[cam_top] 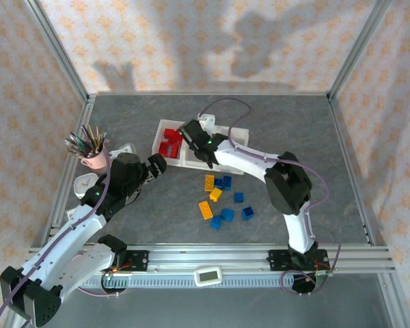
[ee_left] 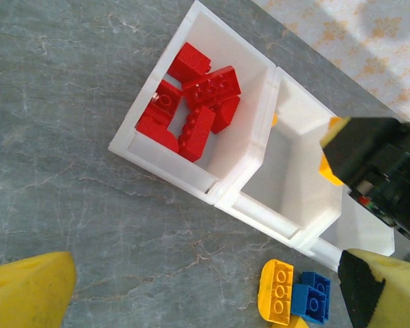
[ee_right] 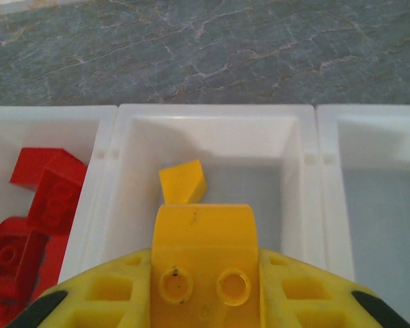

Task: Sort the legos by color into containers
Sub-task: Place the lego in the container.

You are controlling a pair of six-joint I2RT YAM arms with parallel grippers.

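- The legos are small, glossy, studded bricks in red, yellow-orange and blue. The loose legos [cam_top: 238, 197] lie scattered on the table [cam_top: 294, 123] just off the near side of the tray [cam_top: 236, 134], with yellow and blue mixed and some touching.
- The right gripper [ee_right: 201, 207] hangs over the tray's middle compartment. Its fingers are clamped on a yellow brick [ee_right: 183, 182] that pokes out past their tip, tilted.
- The left gripper [ee_left: 205, 290] sits just off the tray's red end on the near side, its jaws wide apart with nothing between them. Its wrist camera catches just the finger ends, in the lower corners.
- Hard to make out:
  - The upper finger hides how much of the yellow brick is gripped.
  - From above, the right arm covers most of the middle compartment.
  - The far compartment's outer end is cut off in both wrist views.
- Containers: the end compartment holds the red bricks [ee_left: 198, 102] in a heap (they overlap, so I cannot count them surely). The yellow brick is within the middle compartment's walls.
- A pink cup [cam_top: 94, 158] of pencils stands well off the tray's red end.
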